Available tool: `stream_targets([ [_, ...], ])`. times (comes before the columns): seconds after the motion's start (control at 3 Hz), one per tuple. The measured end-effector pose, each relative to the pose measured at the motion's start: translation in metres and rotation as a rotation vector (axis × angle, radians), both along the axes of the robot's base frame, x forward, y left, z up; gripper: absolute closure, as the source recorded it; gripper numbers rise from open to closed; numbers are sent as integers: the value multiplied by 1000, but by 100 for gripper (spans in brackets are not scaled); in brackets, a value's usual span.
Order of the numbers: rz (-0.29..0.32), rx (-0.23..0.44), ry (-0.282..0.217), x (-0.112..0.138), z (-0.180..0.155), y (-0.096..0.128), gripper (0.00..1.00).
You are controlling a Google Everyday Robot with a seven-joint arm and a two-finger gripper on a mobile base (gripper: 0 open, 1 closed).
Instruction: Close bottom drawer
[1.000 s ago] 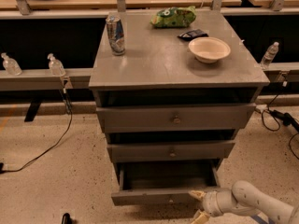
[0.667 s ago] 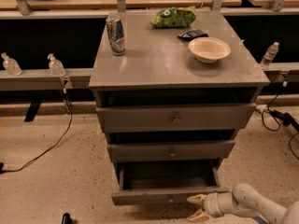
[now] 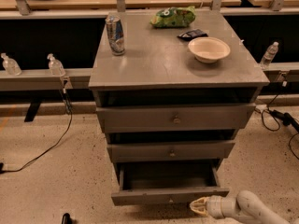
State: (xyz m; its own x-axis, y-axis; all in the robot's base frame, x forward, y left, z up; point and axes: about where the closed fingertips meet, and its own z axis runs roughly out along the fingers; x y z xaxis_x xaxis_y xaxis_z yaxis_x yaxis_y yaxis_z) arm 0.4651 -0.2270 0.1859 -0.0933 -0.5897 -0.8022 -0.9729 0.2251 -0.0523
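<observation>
The bottom drawer (image 3: 168, 196) is the lowest of three grey fronts on the grey cabinet. It stands pulled out, and its empty inside shows from above. A tiny round knob sits at the centre of its slim front. My gripper (image 3: 197, 206) is at the bottom right of the view, low near the floor. Its pale tips point left, just below and in front of the right part of the drawer front. The white arm runs off to the lower right.
The middle drawer (image 3: 171, 150) and top drawer (image 3: 175, 119) are each slightly out. On the cabinet top (image 3: 154, 64) stand a can (image 3: 115, 33), a beige bowl (image 3: 209, 49), a green bag (image 3: 173, 17) and a small dark packet (image 3: 192, 34). Cables (image 3: 42, 148) lie on the floor.
My gripper has stayed near the right end of the bottom drawer front, shifting slightly left and down. The drawer remains pulled out about as far as before.
</observation>
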Motion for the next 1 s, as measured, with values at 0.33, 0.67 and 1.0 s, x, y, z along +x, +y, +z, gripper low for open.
stream_targets([
  [0.33, -7, -8, -1, 2, -2, -1, 100],
  [0.67, -79, 6, -43, 9, -11, -1, 100],
  [1.0, -187, 99, -145, 21, -25, 5, 100],
])
